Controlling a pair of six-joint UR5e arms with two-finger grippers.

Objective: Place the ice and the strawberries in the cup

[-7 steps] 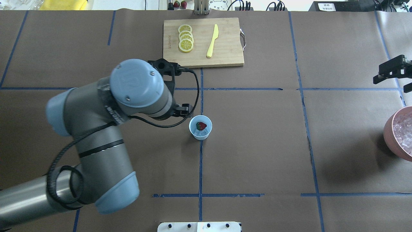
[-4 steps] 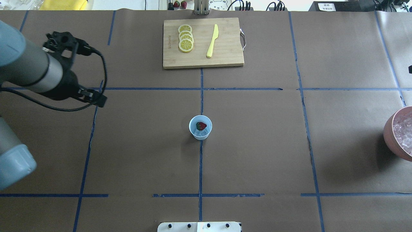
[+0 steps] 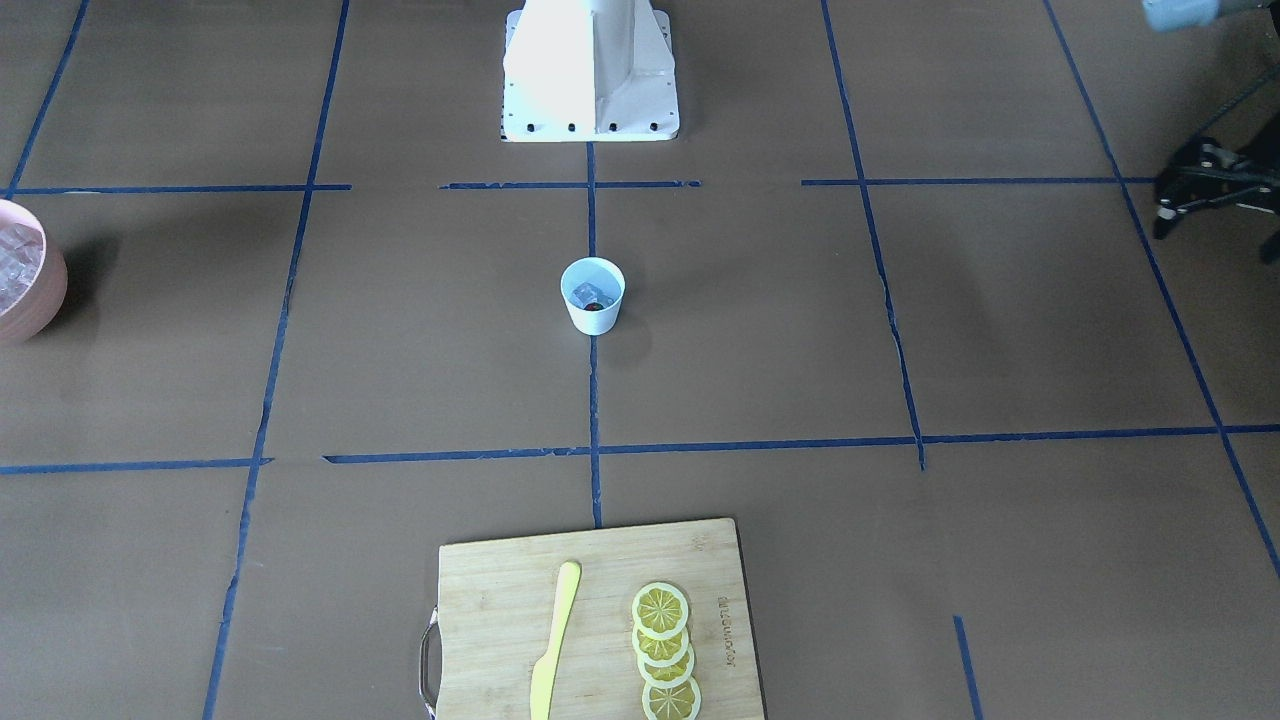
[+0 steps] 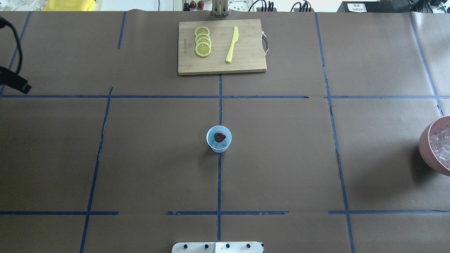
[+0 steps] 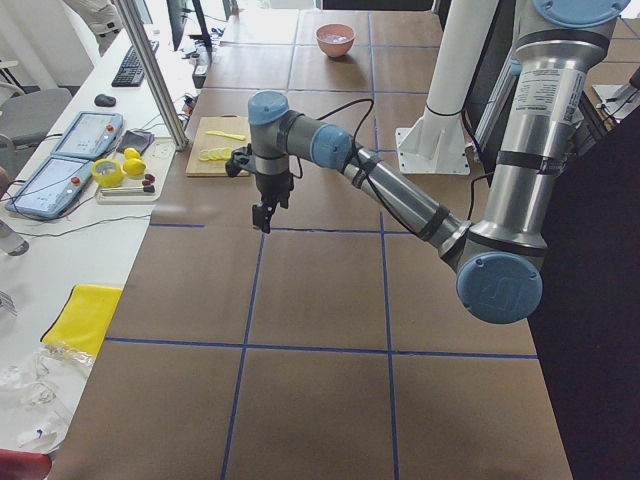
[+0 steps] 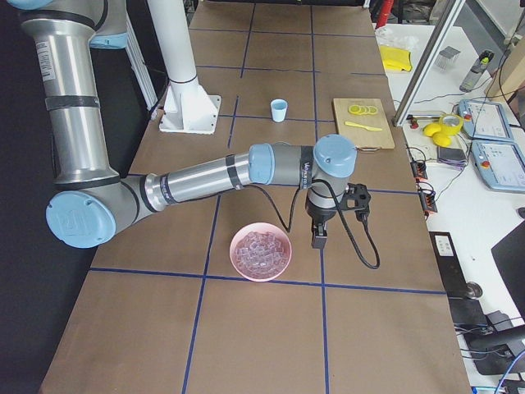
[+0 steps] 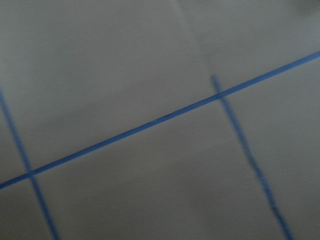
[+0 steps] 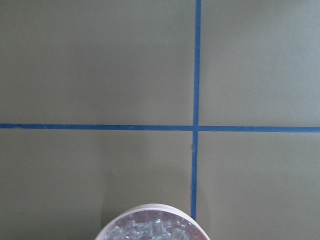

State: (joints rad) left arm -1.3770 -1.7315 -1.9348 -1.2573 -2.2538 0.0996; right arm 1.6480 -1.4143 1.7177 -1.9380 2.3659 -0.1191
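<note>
Swung clear since a second ago, the left gripper [image 5: 263, 216] now hangs over bare brown paper toward the table's left end, no longer beside the cup [image 4: 219, 139]. Its jaws are wide open. The cup stands upright at mid-table, well apart from both pairs of jaws, with the strawberry [image 4: 220, 136] and ice [image 4: 221, 144] inside it. The right gripper [image 6: 318, 238] hangs just beside the pink bowl [image 4: 424, 149], which is heaped with more ice; how its jaws stand cannot be told. A cutting board [image 4: 246, 52] with lemon slices [image 4: 203, 42] and a yellow knife [image 4: 232, 45] lies well apart from both pairs of jaws.
</note>
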